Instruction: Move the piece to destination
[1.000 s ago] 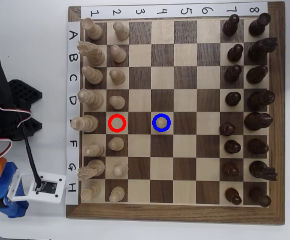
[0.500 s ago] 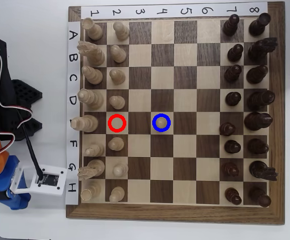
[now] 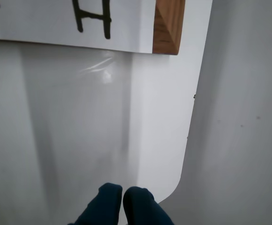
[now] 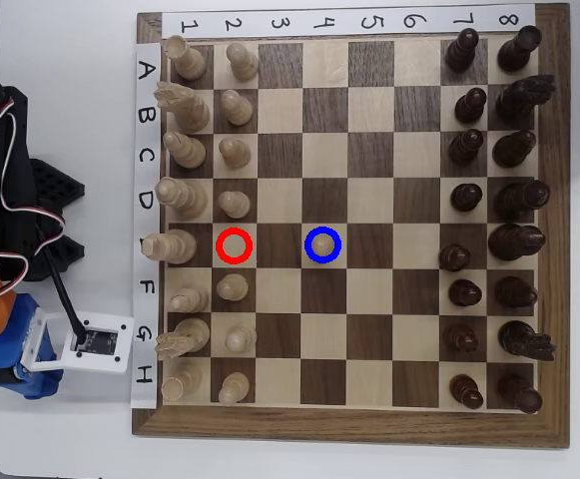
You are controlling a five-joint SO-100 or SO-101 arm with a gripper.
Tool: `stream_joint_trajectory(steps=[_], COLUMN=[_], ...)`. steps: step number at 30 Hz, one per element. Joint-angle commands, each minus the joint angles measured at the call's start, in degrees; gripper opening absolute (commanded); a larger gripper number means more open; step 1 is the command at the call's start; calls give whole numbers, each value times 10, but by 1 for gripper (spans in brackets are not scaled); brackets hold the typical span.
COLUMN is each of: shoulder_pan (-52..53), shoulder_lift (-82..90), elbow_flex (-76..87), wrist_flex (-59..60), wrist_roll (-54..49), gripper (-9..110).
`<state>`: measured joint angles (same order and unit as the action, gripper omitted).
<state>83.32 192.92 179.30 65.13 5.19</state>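
In the overhead view a cream pawn [image 4: 322,244] stands upright inside the blue ring [image 4: 322,231] on a light square in row E, column 4. The red ring [image 4: 235,232] on row E, column 2 encloses a bare light square. My arm [image 4: 10,339] rests off the board at its left side, beside rows F to H. In the wrist view my gripper [image 3: 122,202] shows as two dark blue fingertips [image 3: 105,201] pressed together with nothing between them, above the white table. The pawn does not show in the wrist view.
Pale pieces [image 4: 185,150] fill columns 1 and 2, dark pieces [image 4: 494,210] columns 7 and 8. The board's wooden corner [image 3: 168,26] and the label strip with "H" [image 3: 93,18] lie at the top of the wrist view. The white table's rounded edge [image 3: 185,154] runs at the right there.
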Motion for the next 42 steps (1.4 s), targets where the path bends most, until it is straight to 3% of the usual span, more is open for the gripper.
stream_joint_trajectory(steps=[1, 42], shoulder_pan=[-8, -5], shoulder_lift=[33, 33], elbow_flex=[-15, -15], wrist_flex=[25, 23], wrist_roll=[-10, -12], gripper=[0, 0])
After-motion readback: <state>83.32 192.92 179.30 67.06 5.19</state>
